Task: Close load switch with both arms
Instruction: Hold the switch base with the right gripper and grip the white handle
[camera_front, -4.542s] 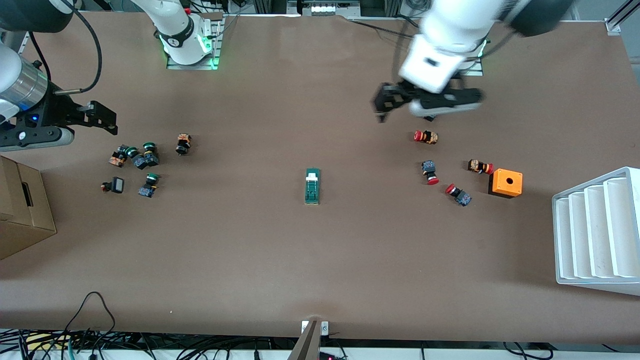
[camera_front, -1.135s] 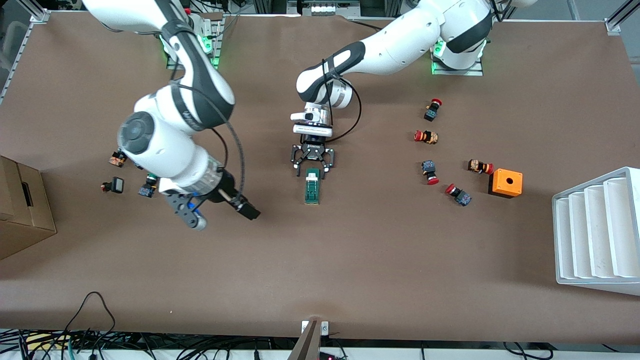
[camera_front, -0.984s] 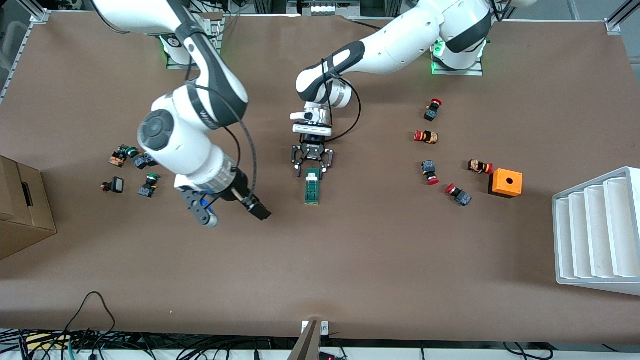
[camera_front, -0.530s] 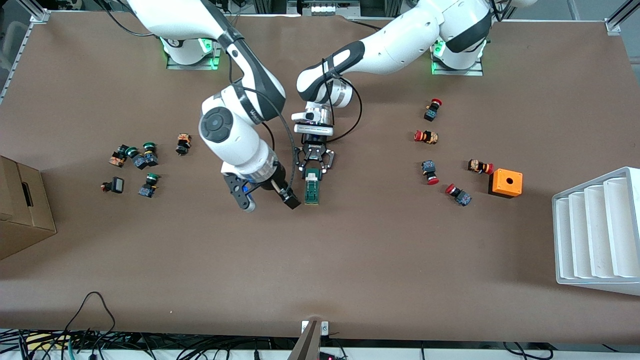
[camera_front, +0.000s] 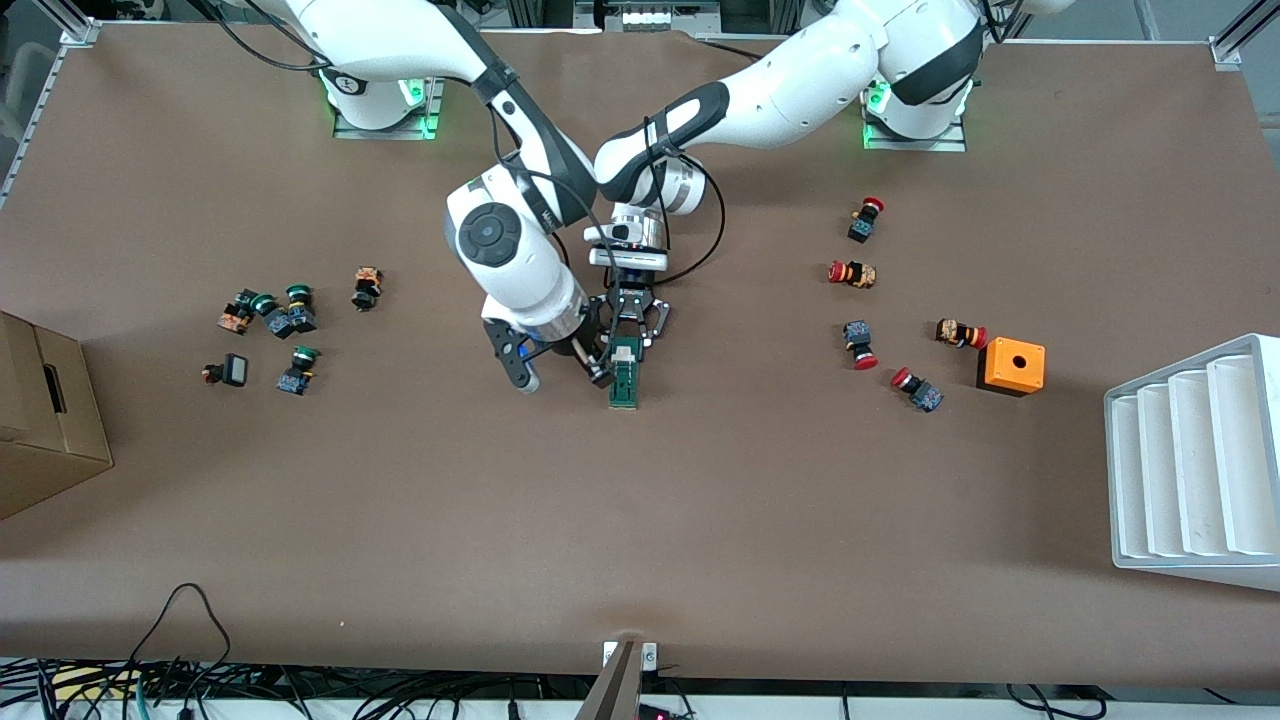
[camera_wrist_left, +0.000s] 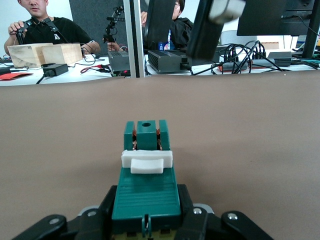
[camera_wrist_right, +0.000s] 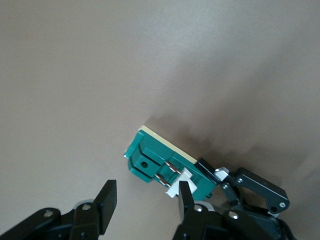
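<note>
The load switch (camera_front: 625, 375), a narrow dark-green block with a white tab (camera_front: 626, 350), lies at the table's middle. My left gripper (camera_front: 626, 343) is down at the switch's end farther from the front camera. In the left wrist view its fingers (camera_wrist_left: 186, 206) press both sides of the green body (camera_wrist_left: 146, 192), with the white tab (camera_wrist_left: 147, 161) just ahead of them. My right gripper (camera_front: 560, 372) is open above the switch, toward the right arm's end. In the right wrist view one of its fingertips (camera_wrist_right: 186, 192) sits next to the white tab (camera_wrist_right: 178, 184); the gap holds bare table.
Several red-capped push buttons (camera_front: 860, 345) and an orange box (camera_front: 1011, 366) lie toward the left arm's end, with a white ribbed tray (camera_front: 1190, 465) at the table edge. Green-capped buttons (camera_front: 270, 315) and a cardboard box (camera_front: 45, 420) are toward the right arm's end.
My right arm has swung in from the right arm's end of the table and brought its open gripper above the switch. My left gripper has come down to the switch's end.
</note>
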